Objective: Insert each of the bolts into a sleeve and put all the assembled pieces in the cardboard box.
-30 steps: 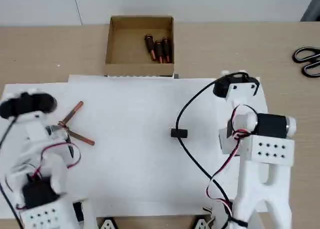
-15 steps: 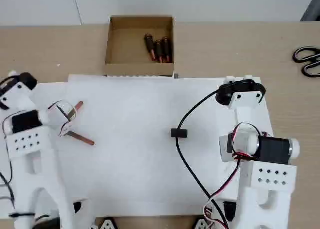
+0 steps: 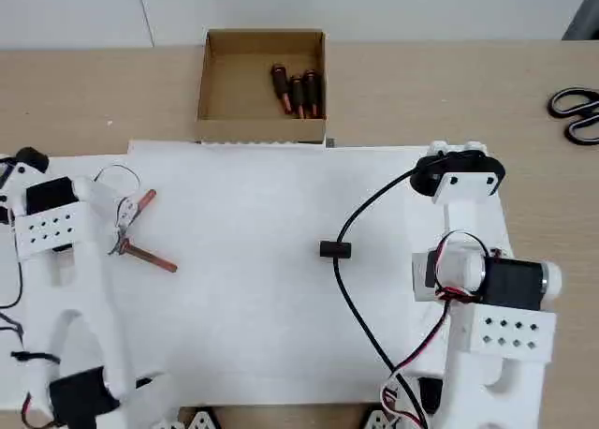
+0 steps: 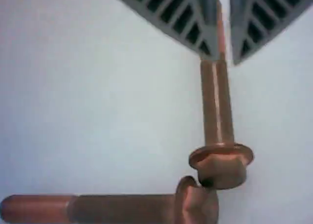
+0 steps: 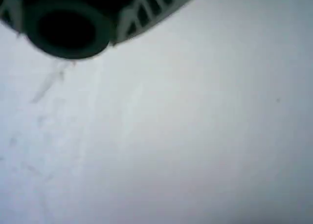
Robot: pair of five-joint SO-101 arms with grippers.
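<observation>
Your left gripper [image 4: 221,50] is nearly closed above the thin end of one bolt [image 4: 216,101]. Its head touches the second bolt [image 4: 122,208] on the white sheet [image 4: 73,87]. Your right gripper [image 5: 68,26] clamps a black sleeve [image 5: 66,33]. Three assembled pieces [image 3: 298,92] lie in the cardboard box [image 3: 217,82].

Copper bolts [image 3: 140,207] [image 4: 216,101] touch heads; box [image 3: 215,82] holds three pieces [image 3: 298,90].

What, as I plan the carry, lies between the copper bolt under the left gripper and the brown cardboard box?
Nothing visible does: only bare white sheet separates the copper bolt under the left gripper from the brown cardboard box.
</observation>
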